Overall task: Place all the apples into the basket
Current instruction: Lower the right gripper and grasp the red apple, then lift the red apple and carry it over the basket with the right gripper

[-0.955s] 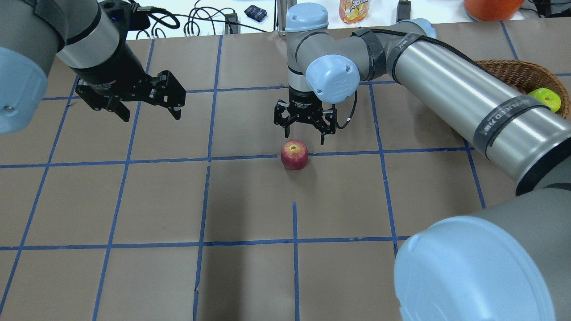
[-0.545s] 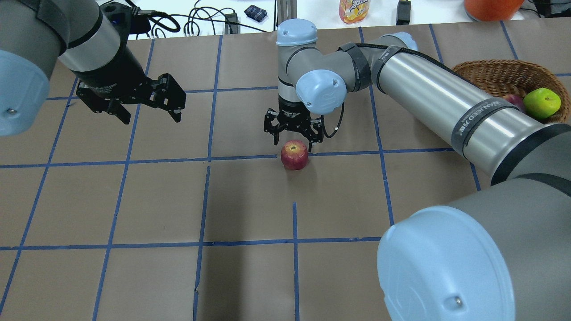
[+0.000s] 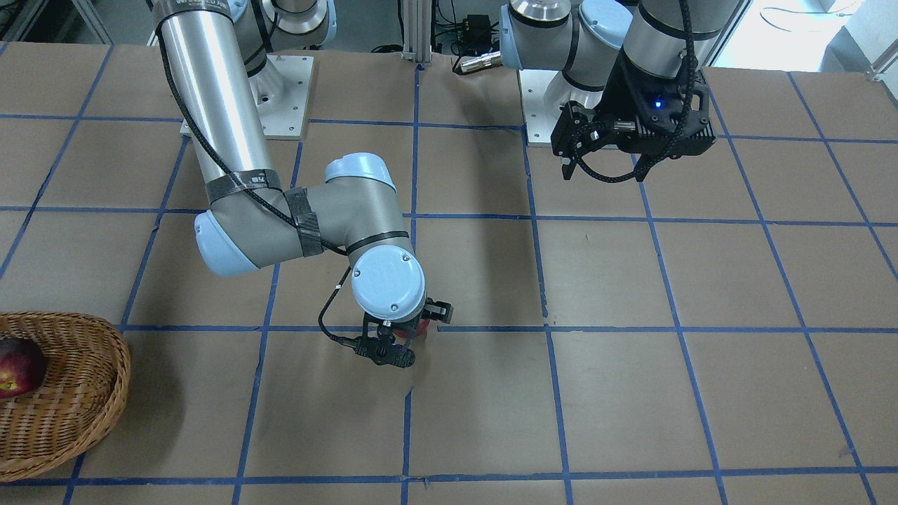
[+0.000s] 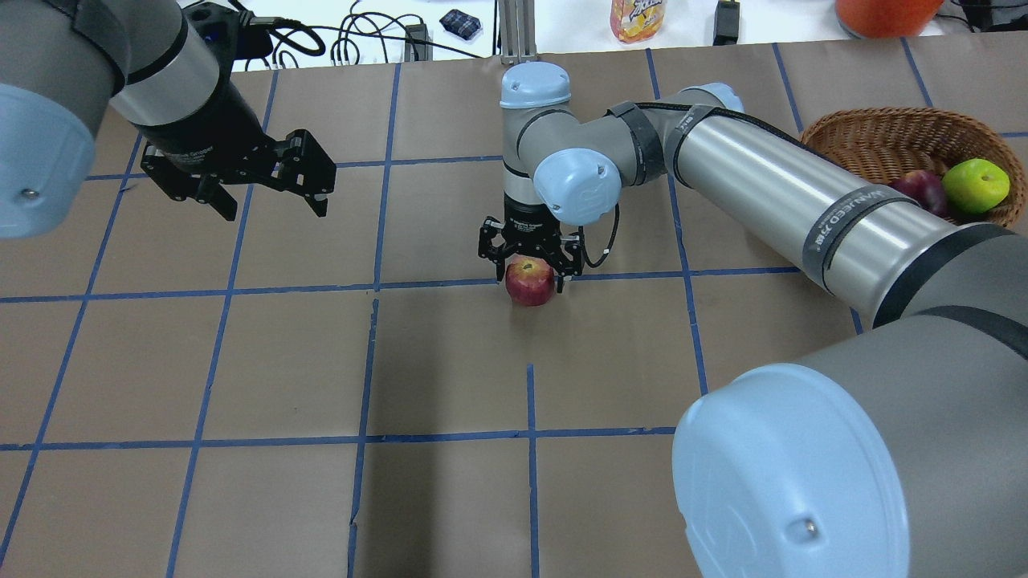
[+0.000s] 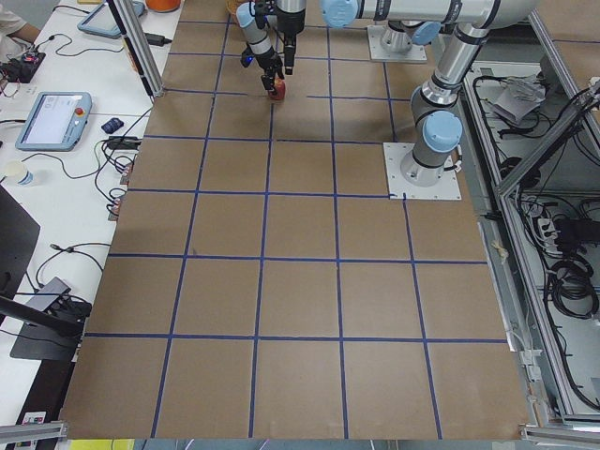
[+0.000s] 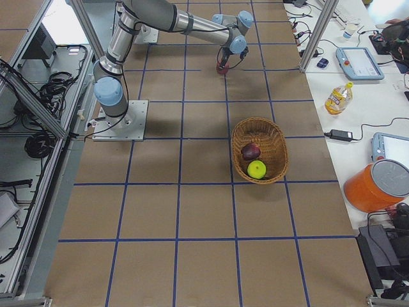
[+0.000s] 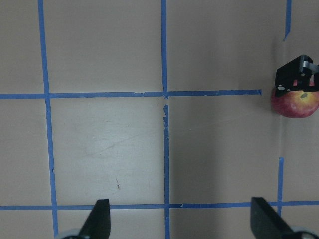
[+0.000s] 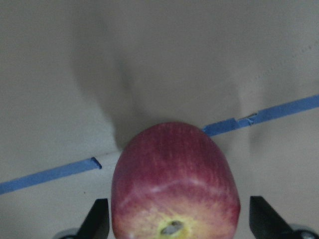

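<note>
The red apple with a yellowish stem patch point(image 4: 530, 282) sits on the brown table at a blue tape line. My right gripper point(image 4: 530, 269) is open and lowered over it, one finger on each side. In the right wrist view the apple point(image 8: 174, 184) fills the gap between the fingers point(image 8: 97, 221). My left gripper point(image 4: 273, 210) is open and empty, hovering far to the left. In the left wrist view the apple point(image 7: 295, 103) lies off to the right. The wicker basket point(image 4: 883, 128) at the far right holds the lime-green apple point(image 4: 975, 185) and the maroon apple point(image 4: 919, 191).
A juice bottle point(image 4: 637, 18), an orange container point(image 4: 883, 14) and cables lie on the white bench beyond the table's far edge. My right arm's long silver link point(image 4: 771, 185) stretches between the basket and the red apple.
My right gripper moved left and down onto the apple, so its fingers now straddle it. The right arm shifted and uncovered the basket's apples. The left gripper stayed put.
</note>
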`<action>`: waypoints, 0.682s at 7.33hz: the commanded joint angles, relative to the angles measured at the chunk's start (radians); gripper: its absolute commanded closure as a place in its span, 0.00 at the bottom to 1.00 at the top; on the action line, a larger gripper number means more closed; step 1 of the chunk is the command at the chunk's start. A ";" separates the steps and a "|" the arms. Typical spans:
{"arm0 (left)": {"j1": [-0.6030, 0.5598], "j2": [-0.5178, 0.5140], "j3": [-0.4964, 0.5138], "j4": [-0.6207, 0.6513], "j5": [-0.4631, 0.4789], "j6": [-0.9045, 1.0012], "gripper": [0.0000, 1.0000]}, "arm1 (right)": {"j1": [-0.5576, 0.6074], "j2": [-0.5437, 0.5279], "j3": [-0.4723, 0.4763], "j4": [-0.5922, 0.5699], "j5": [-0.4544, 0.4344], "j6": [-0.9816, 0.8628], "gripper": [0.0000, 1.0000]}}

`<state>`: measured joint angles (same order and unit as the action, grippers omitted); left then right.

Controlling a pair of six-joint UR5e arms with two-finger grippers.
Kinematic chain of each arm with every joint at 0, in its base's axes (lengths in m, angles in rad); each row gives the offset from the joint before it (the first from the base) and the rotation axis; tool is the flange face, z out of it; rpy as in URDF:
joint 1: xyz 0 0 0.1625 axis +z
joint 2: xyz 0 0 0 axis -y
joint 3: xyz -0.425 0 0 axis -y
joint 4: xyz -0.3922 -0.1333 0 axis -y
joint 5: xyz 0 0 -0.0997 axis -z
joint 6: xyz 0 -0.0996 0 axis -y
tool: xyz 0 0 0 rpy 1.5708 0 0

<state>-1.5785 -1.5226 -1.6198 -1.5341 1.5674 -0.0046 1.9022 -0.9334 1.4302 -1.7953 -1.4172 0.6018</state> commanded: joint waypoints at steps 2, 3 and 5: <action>0.003 -0.001 0.007 0.000 0.000 0.000 0.00 | -0.015 -0.007 -0.007 -0.032 -0.002 0.036 1.00; 0.003 -0.004 0.011 -0.001 -0.001 0.000 0.00 | -0.025 -0.022 -0.014 -0.032 -0.005 0.039 1.00; 0.012 -0.014 0.029 -0.007 0.008 0.000 0.00 | -0.124 -0.109 -0.055 0.069 -0.017 0.029 1.00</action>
<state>-1.5693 -1.5295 -1.6016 -1.5366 1.5677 -0.0046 1.8448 -0.9868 1.4020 -1.7974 -1.4290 0.6407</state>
